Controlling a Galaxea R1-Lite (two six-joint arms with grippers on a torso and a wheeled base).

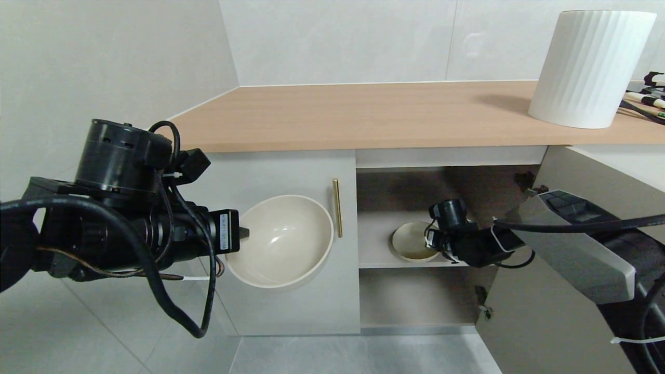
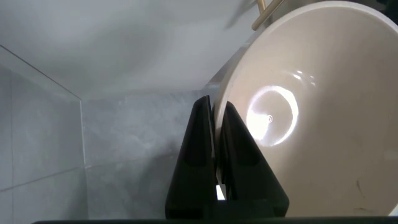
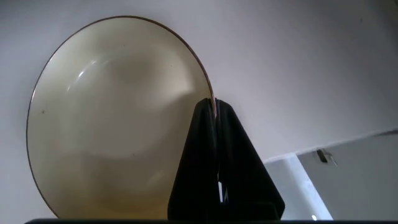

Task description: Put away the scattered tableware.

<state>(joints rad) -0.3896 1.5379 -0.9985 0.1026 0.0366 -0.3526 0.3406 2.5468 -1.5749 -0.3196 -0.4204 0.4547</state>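
Two rim clamps plain in wrist views, left gripper (image 1: 245,234) pinching cream bowl (image 1: 286,241); right gripper (image 1: 435,245) pinching small dish (image 1: 409,240), head view placing it at cabinet shelf (image 1: 376,252)

Wooden countertop (image 1: 363,114), white cabinet (image 1: 291,171), tiled wall (image 1: 332,36)

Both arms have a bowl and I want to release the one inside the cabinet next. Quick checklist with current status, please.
1. Right gripper shut on the small bowl's rim: ok.
2. Small bowl inside the cabinet, over the shelf: ok.
3. Small bowl resting on the shelf: cannot tell; it is tilted and its lower edge is hard to judge.
4. Right door swung open, clear of the arm: ok.
5. Left gripper shut on the large bowl's rim: ok.
6. Large bowl's way to the opening free: not ok; it hangs in front of the closed left door, and the right arm is in the opening.
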